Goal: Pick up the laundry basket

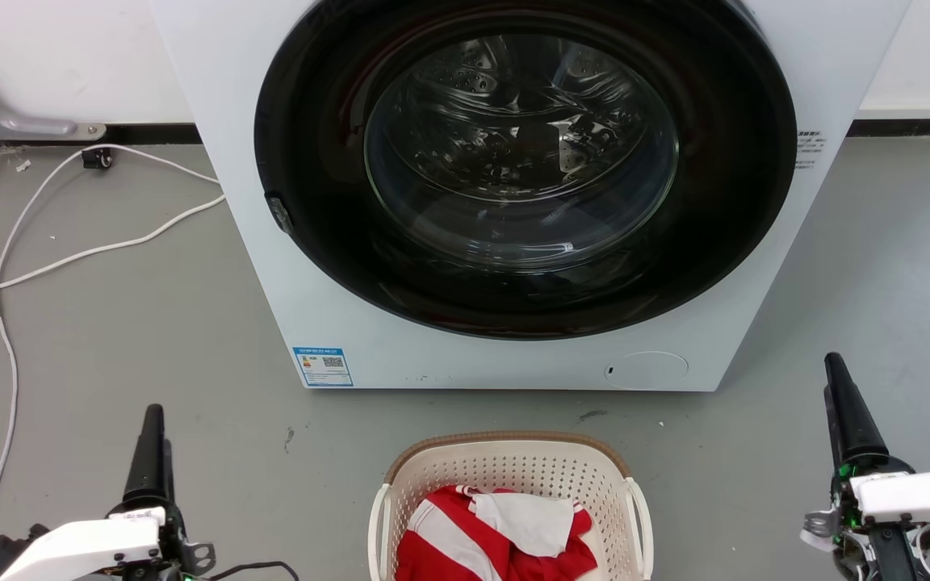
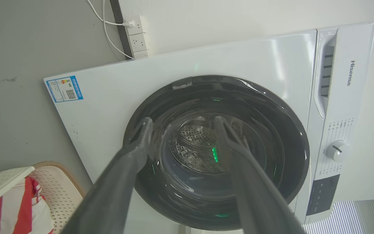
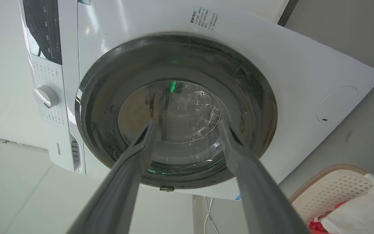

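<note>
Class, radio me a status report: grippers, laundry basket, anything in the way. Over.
Left gripper, right gripper open, empty, either side of the laundry basket, not touching. Basket on floor, red-and-white clothing inside. Washing machine close behind; handles unobstructed.

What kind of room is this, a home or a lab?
Probably a laundry test corner, more lab than home: a washing machine on bare grey floor, a laundry basket of red-and-white clothes before it, and a loose white cable alongside.
</note>
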Robot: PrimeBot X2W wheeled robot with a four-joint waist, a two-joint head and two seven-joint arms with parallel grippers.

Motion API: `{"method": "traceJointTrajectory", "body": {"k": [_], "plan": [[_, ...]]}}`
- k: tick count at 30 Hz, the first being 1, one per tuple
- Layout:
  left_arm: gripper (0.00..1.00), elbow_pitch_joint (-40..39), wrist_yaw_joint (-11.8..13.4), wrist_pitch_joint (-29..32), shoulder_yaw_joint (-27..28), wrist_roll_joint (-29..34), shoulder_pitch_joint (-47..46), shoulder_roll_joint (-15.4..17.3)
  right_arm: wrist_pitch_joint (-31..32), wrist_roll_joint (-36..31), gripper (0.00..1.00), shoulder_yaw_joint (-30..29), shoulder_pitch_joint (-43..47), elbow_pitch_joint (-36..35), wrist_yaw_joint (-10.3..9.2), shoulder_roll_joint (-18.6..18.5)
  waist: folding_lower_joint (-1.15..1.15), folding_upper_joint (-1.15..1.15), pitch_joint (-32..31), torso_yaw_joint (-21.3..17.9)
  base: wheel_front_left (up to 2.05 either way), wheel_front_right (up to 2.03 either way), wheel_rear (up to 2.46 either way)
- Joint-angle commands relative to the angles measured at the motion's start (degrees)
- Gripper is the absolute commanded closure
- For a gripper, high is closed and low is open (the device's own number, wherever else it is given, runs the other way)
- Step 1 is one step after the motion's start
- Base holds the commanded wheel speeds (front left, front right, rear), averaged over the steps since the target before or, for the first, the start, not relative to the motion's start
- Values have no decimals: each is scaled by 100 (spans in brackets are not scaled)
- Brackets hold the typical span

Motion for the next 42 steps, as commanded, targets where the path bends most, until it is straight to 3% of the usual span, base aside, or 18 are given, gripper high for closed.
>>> {"method": "traceJointTrajectory", "body": {"k": [1, 11, 19, 23, 27, 34, 42], "plan": [[0, -125, -11, -61, 109, 191, -137, 28, -61, -361, 0, 18, -110, -202, 10, -15, 0, 0, 2, 2, 0, 0, 0], [0, -820, 238, -268, 171, 1419, -95, 27, -272, -1910, 0, 155, -138, -805, 10, -11, 0, 0, 28, 11, 0, 0, 0], [0, -1600, 853, -423, -519, 3030, 105, 25, -426, -3244, 0, 233, -169, -1201, 11, -8, 0, 0, 73, -1, 0, 0, 0], [0, -1739, 981, -476, -808, 3462, 156, 25, -479, -3851, 0, 432, -150, -1327, 11, -7, 0, 0, 89, -10, 0, 0, 0], [0, -1885, 822, -543, -971, 3574, 198, 25, -552, -4337, 0, 556, -109, -1426, 11, -7, 0, 0, 101, -20, 0, 0, 0], [0, -2030, 561, -662, -1186, 4373, 234, 24, -669, -4979, 0, 637, -59, -1540, 12, -4, 0, 0, 111, -31, 0, 0, 0], [0, -2022, 700, -784, -1592, 5408, 328, 72, -792, -5622, 0, 588, 59, -1389, 12, -1, 0, 0, 81, -50, 0, 0, 0]]}}
